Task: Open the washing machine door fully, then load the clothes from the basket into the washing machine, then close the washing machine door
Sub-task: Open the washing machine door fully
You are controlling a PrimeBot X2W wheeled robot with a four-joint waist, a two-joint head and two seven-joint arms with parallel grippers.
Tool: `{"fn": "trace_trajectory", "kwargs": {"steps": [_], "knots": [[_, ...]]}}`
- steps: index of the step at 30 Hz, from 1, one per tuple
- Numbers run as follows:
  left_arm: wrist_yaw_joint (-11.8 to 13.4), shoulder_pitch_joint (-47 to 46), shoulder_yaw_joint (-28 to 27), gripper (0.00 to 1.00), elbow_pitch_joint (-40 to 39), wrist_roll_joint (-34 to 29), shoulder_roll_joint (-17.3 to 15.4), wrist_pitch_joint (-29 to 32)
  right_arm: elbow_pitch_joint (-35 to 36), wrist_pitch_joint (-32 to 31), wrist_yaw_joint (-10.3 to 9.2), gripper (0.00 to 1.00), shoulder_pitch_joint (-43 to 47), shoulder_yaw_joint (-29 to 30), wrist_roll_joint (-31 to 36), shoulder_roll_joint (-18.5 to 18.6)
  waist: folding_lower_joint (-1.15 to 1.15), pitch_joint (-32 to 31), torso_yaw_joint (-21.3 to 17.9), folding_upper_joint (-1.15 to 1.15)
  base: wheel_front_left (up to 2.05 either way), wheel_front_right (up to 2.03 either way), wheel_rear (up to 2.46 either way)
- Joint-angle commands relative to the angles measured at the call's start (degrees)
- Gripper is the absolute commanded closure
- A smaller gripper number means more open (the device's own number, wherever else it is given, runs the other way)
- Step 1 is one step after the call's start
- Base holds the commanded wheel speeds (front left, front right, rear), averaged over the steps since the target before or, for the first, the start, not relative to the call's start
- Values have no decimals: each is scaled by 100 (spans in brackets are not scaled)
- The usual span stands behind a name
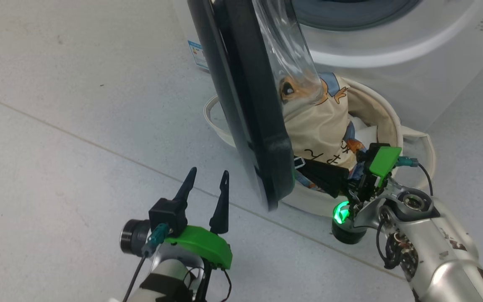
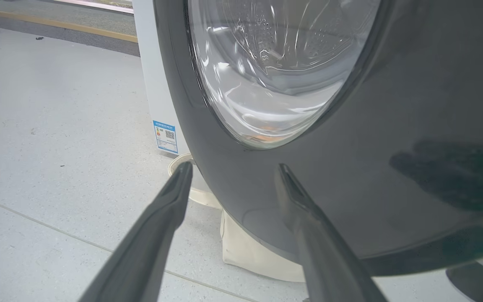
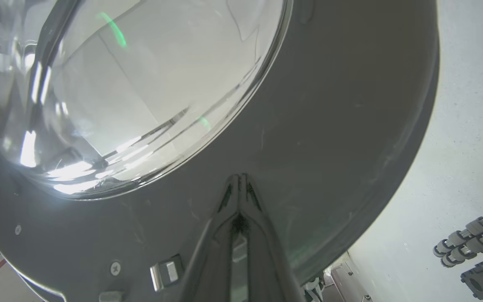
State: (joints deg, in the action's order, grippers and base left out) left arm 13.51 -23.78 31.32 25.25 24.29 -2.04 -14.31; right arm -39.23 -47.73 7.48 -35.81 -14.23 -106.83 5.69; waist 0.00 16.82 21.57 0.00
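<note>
**Door half-swung, opening step in hand**

Head view: the door (image 1: 241, 105) shows edge-on, standing out from the machine (image 1: 392, 50) and hanging over the basket (image 1: 392, 121). The clothes (image 1: 321, 121) lie in the basket, partly behind the glass. The left gripper (image 1: 208, 174) sits on the door's outer side, near but apart from it, with its fingers spread wide and empty. The right gripper (image 1: 304, 164) reaches across the basket to the door's inner side, near its lower edge.

Left wrist view: the left gripper (image 2: 233, 167) points at the black rim of the door (image 2: 392, 105), its fingers well apart and holding nothing. The basket (image 2: 245, 251) shows below the rim.

Right wrist view: the right gripper (image 3: 240, 178) has its fingers pressed together, gripping nothing. The tips rest at the inner face of the door (image 3: 329, 126), seemingly touching it.

Assessment: the door is judged not yet fully open and no clothes are loaded. The next move calls for pushing the inner face outward with the shut fingers. The left gripper should clear the swing path.
</note>
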Motion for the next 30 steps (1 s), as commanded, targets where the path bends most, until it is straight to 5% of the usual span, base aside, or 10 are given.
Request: {"fn": "trace_trajectory", "kwargs": {"steps": [1,11,20,26,30], "knots": [[-27,-20,-216,0,-128,-78,-84,-69,129,35,1,100,36,-37,-63,-61,0,-31,-19,0,0,0,0],[-125,102,-294,0,-17,-132,-84,-69,670,1205,1,100,331,324,603,419,0,-485,-349,0,0,0,0],[-193,238,-468,0,103,-239,-84,-69,2577,4063,1,100,1338,-219,3488,1143,0,-954,-842,0,0,0,0],[-250,378,-570,0,141,-319,-84,-69,2814,5874,1,100,1988,-787,5093,1568,0,-1227,-1078,0,0,0,0],[-264,494,-683,0,185,-376,-84,-69,2769,6254,1,100,2274,-790,6188,1626,0,-1369,-1209,0,0,0,0]]}}
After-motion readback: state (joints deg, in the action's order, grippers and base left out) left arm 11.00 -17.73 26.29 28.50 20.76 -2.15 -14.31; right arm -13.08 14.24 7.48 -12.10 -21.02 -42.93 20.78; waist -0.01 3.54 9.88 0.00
